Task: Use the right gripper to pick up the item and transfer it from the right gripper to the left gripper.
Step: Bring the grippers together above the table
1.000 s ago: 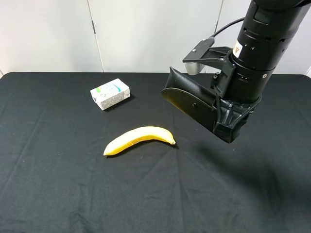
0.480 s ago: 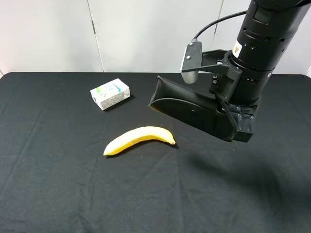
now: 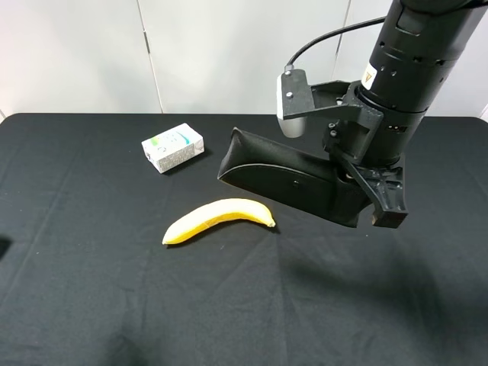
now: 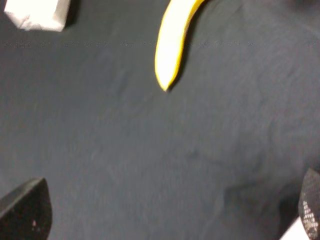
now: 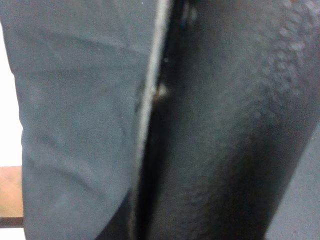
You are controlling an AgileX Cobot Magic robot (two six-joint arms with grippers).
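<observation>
The item, a long black leather-like case [image 3: 282, 175], hangs in the air above the black table, right of the banana. My right gripper [image 3: 366, 200] on the black ribbed arm is shut on the case's right end. The case's free end points left toward the carton. The case takes up about half of the right wrist view [image 5: 225, 125]. My left gripper [image 4: 167, 210] is open and empty, with only its two fingertips [image 4: 25, 210] showing at the frame corners. It hovers over bare cloth near the banana's tip. The left arm does not show in the exterior view.
A yellow banana [image 3: 219, 219] lies at the table's middle and also shows in the left wrist view [image 4: 172, 40]. A small white carton [image 3: 173, 147] lies at the back left, also in the left wrist view [image 4: 37, 12]. A white wall stands behind the black tablecloth [image 3: 91, 305].
My right wrist has turned, swinging the case's free end further left toward the carton. The case now lies more level and reaches further over the table.
</observation>
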